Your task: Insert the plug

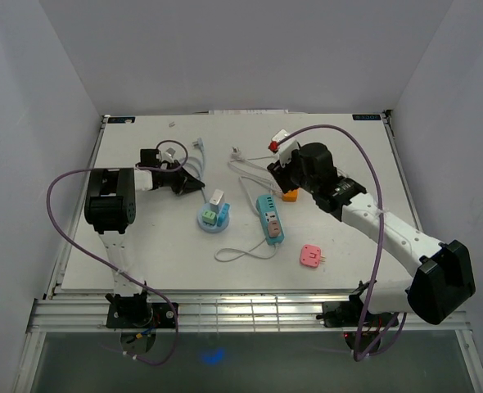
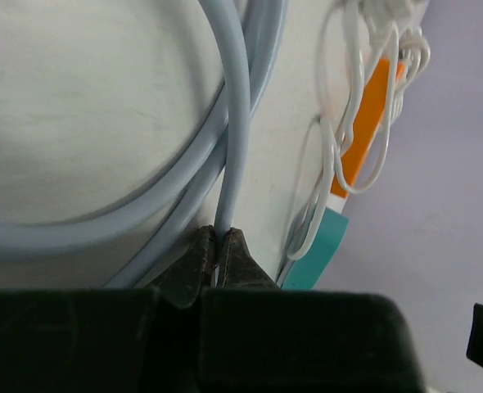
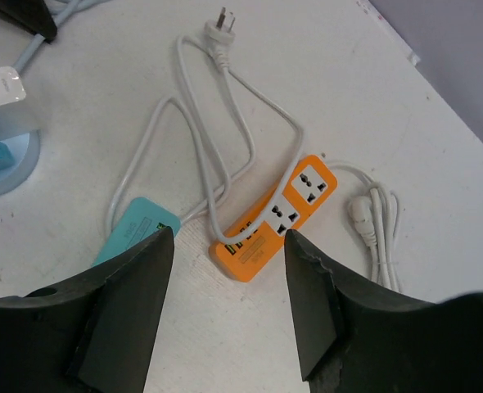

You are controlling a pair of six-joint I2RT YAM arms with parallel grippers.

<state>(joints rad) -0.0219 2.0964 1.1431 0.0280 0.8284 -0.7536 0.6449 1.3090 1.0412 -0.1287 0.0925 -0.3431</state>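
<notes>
**Cable pinched, plug yet to be brought to a socket**

The left claw is shut tight on the grey cable, pinching a single strand where it leaves its coil. The right claw is wide open and holds nothing. It hangs over the orange strip, which shows between its fingers.

The step in hand appears to be pulling the round blue power strip to the left by its cable. A grip on the cord gives poor control of the prongs, so the hold would be better taken on or right behind the plug body. The coil should be drawn out slowly so it does not drag the teal strip or the loose white cords. The right claw could press the orange strip down while the prongs go in square to the socket face.

What looks to be the plug lies on the tabletop toward the far edge, left of the middle. It is just beyond the left claw and apart from it. The orange strip sits near the middle, well apart from the plug.
</notes>
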